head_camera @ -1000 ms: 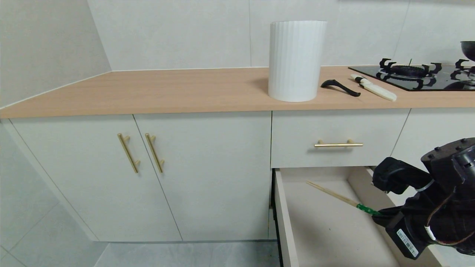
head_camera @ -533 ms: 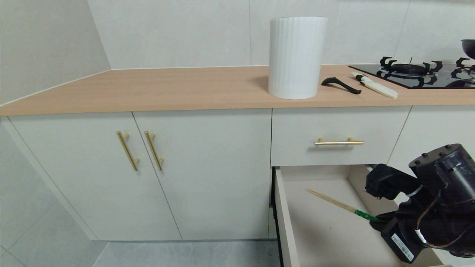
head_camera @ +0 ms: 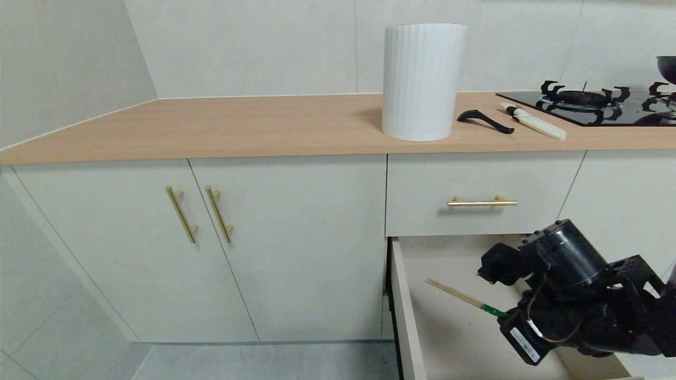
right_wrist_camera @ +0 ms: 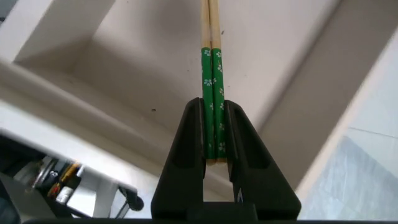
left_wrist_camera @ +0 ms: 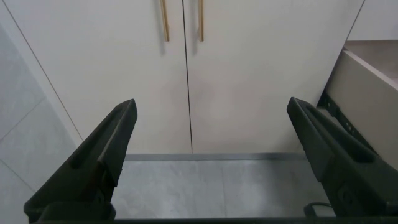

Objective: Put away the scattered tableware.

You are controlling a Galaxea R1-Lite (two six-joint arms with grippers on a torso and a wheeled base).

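My right gripper [head_camera: 506, 315] is shut on a pair of wooden chopsticks [head_camera: 458, 297] with green patterned ends, and holds them over the open drawer [head_camera: 402, 311] under the counter. In the right wrist view the chopsticks [right_wrist_camera: 211, 93] run from between the shut fingers [right_wrist_camera: 186, 146] out over the drawer's pale floor [right_wrist_camera: 155, 56]. A black-handled utensil [head_camera: 484, 121] and a white knife [head_camera: 532, 123] lie on the wooden counter beside the stove. My left gripper [left_wrist_camera: 211, 155] is open, low in front of the cupboard doors, with nothing between its fingers.
A tall white ribbed container [head_camera: 421, 82] stands on the counter [head_camera: 211, 126]. A gas stove [head_camera: 586, 103] sits at the right end. A shut drawer with a gold handle [head_camera: 481, 202] is above the open one. Two cupboard doors with gold handles [head_camera: 200, 214] are to the left.
My right arm has moved left and lower into the open drawer, carrying the chopsticks with it. The head camera tilted slightly early on.
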